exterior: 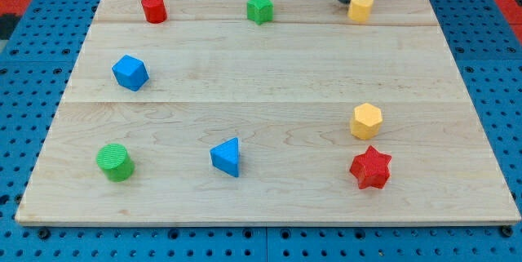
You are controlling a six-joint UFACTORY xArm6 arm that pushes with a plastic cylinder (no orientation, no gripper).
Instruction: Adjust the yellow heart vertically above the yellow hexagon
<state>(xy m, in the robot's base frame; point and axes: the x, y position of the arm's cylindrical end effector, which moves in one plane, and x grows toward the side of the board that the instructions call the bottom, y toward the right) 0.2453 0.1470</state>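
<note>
The yellow heart [361,7] sits near the board's top edge, right of centre. The yellow hexagon [367,121] lies lower on the board, almost straight below the heart, toward the view's right. My tip [345,1] is at the view's top, touching or just beside the heart's upper left side. The rod rises out of the view's top edge.
A red cylinder [153,8] and a green star [259,7] lie along the top. A blue cube-like block [130,73] is at the left. A green cylinder [115,162], a blue triangle [227,157] and a red star [371,168] lie along the bottom.
</note>
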